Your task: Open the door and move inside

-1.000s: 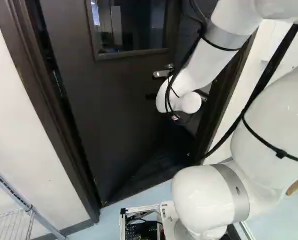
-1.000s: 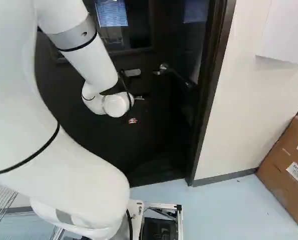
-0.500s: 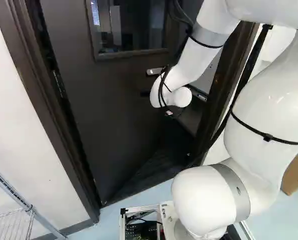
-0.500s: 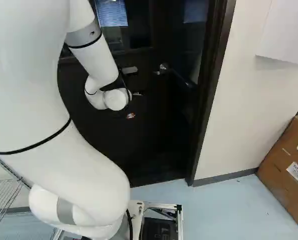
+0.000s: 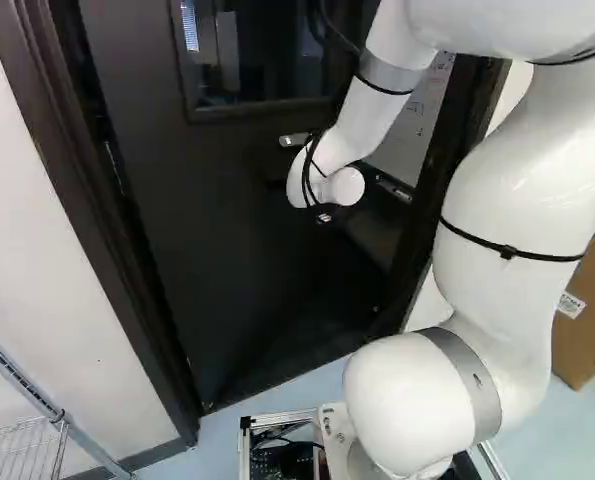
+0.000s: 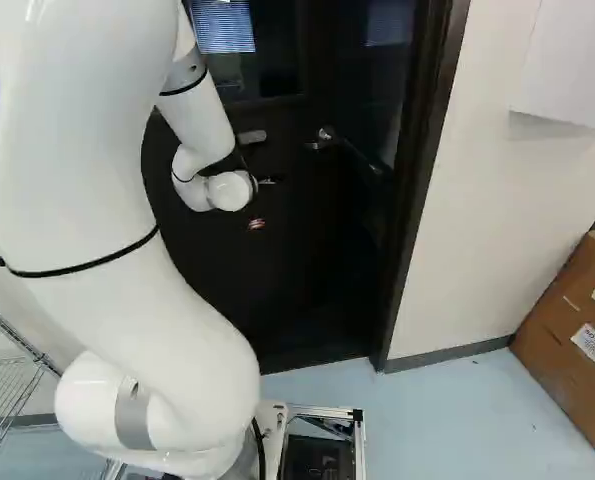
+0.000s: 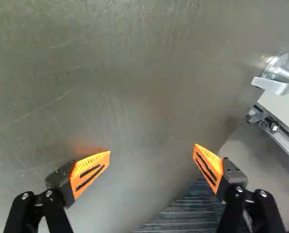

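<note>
One dark door (image 5: 207, 230) stands ajar dead ahead of the base, at twelve o'clock, its gap showing toward one o'clock. Its lever handle (image 7: 275, 82) lies at about two o'clock from the gripper (image 7: 152, 148), taking twelve as straight out between the fingers. I have the fingers spread wide, orange pads (image 7: 92, 170) facing across an empty gap; the handle is not held. Whether either tip bears on the door face I cannot tell.

I judge the step to be pushing the door wider, with the drive through still to come. Principal hazard: with no grip, the tips may skid over the smooth face toward the free edge, drop off it, and let the door swing back on the wrist if it is sprung. A slip toward three o'clock could also catch a finger on the handle, or on the metal tray (image 7: 280, 136) of the pale panel (image 5: 407, 130) beyond.

Farther out, the loose black cable (image 5: 334, 30) beside the forearm could snag on the handle as the wrist turns. The bulky arm (image 5: 527, 200) and the base (image 6: 355, 450) need more opening than shows; driving early could strike the door frame (image 6: 423, 180) at one o'clock.
</note>
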Controlling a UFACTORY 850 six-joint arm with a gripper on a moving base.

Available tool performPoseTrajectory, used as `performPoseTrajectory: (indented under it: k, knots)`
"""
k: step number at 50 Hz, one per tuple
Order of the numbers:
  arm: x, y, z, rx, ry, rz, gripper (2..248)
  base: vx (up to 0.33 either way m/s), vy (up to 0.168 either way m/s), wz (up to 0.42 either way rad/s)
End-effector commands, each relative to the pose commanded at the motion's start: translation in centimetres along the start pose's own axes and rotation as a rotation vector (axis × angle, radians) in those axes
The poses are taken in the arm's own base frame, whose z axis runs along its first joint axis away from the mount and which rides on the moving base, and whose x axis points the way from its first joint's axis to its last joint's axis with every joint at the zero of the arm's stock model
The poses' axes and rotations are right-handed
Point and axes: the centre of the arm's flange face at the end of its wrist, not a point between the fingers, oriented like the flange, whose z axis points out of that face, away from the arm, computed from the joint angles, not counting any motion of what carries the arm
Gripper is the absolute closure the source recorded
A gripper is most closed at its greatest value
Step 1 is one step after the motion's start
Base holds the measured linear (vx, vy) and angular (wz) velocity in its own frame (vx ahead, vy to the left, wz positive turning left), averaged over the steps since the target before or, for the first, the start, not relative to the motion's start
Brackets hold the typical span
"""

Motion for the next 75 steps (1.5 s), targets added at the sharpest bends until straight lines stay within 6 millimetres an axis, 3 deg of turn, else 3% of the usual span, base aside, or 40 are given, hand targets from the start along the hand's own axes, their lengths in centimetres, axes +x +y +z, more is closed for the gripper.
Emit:
performPoseTrajectory:
  k: [75]
  knots:
    - [3.6,-8.7,11.7,0.159,0.061,-0.055,3,0.0,0.0,0.0]
